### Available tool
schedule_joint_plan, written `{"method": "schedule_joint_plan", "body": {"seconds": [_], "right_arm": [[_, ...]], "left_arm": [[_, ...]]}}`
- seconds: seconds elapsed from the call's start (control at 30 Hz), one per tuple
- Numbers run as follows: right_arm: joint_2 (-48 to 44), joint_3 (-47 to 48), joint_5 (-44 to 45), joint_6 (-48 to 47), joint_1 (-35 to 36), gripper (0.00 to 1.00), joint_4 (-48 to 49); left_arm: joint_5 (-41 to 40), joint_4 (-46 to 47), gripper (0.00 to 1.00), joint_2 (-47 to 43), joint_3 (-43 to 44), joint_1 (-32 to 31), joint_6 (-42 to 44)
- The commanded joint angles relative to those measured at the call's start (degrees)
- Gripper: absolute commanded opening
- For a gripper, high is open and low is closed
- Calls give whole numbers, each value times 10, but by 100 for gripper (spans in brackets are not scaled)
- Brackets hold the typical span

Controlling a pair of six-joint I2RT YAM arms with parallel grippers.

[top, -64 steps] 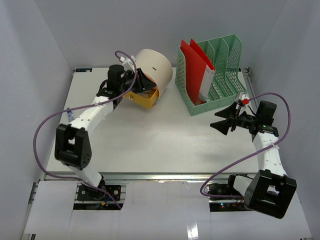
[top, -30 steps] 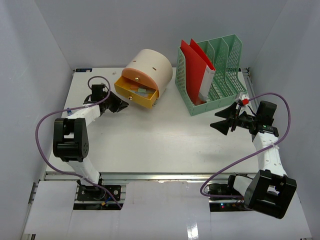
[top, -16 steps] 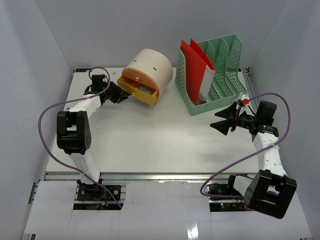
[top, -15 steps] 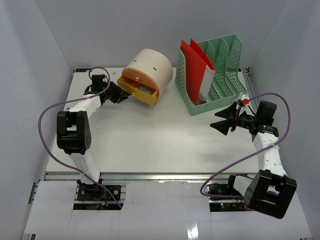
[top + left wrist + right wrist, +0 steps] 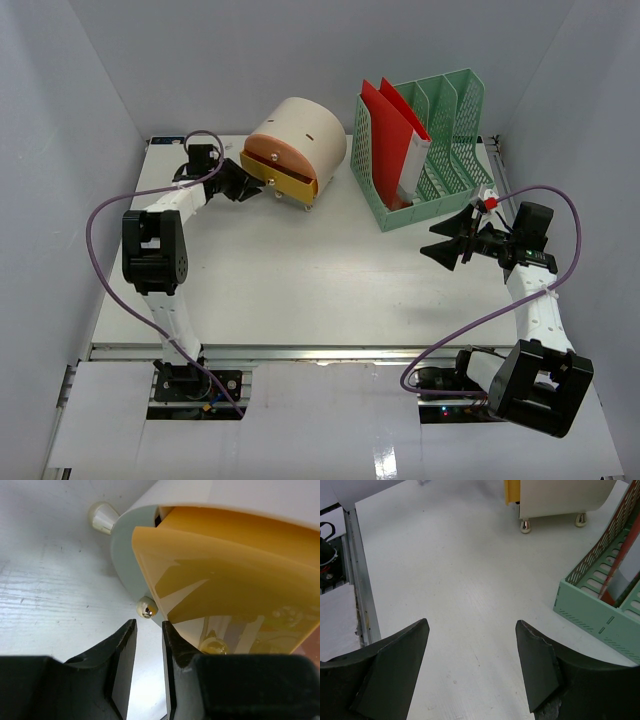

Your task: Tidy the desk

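Across the enclosure floor lies the white desk, with both arms bolted at its near edge. At its far right stands a green file rack holding red folders. To the rack's left is a round cream box with a yellow drawer almost pushed in. The left gripper is close up at the drawer front, jaws narrow with nothing between them, and a silvery ball lies just ahead of its tips. The right gripper hovers above the desk near the rack, jaws wide and empty.
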Motion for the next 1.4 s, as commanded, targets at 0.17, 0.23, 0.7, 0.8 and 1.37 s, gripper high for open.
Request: {"method": "schedule_joint_plan", "body": {"seconds": [0.17,0.23,0.7,0.8,1.37], "right_arm": [[0,23,-1,-9,-4,76,-16],[1,24,1,-11,-4,76,-17],[6,25,6,-15,-4,76,-21],[7,25,9,-15,-4,76,-22],[10,25,16,-20,-4,76,-26]], "left_arm": [[28,20,42,26,60,-5,-14],[33,25,43,29,62,-5,-15],[62,50,56,45,68,-7,-18],[62,50,58,46,71,-7,-18],[76,151,66,-22,-35,-6,16]]}}
